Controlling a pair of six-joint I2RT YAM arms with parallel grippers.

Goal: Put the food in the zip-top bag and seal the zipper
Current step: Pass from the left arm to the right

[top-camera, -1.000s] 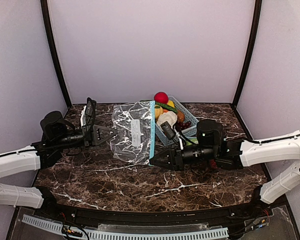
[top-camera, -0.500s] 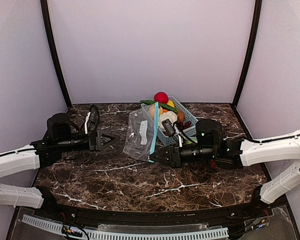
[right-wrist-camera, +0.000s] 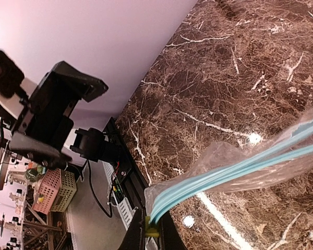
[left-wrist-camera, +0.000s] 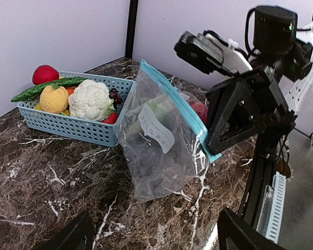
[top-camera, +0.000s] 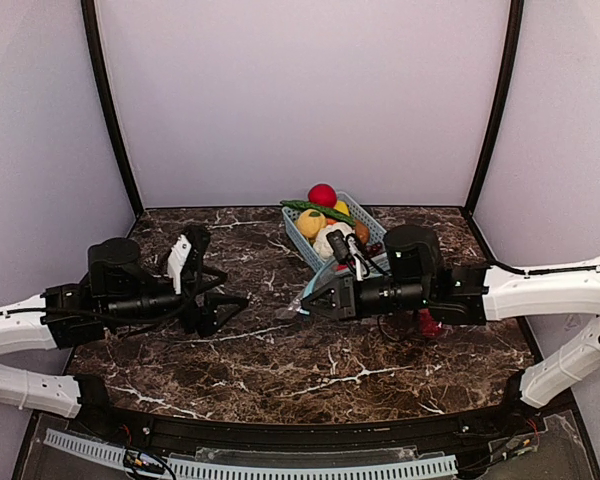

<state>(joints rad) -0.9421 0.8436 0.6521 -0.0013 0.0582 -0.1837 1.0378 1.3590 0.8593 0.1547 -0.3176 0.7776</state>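
Two grippers face each other over the marble table (top-camera: 280,370): my right gripper (right-wrist-camera: 152,233) is pinched tight on a corner of the blue zipper strip (right-wrist-camera: 235,167) of the clear zip-top bag (left-wrist-camera: 156,151), which hangs with its lower end clear of the table. My left gripper (top-camera: 228,290), left of the bag, gapes wide and holds nothing. The food (top-camera: 327,222), including a red apple (left-wrist-camera: 45,74), yellow citrus (left-wrist-camera: 53,98), cauliflower (left-wrist-camera: 90,100) and cucumber (left-wrist-camera: 44,89), sits piled in the light-blue basket (left-wrist-camera: 68,127) at the far middle; I cannot tell whether anything is inside the bag.

Bright, even light; marble glare.
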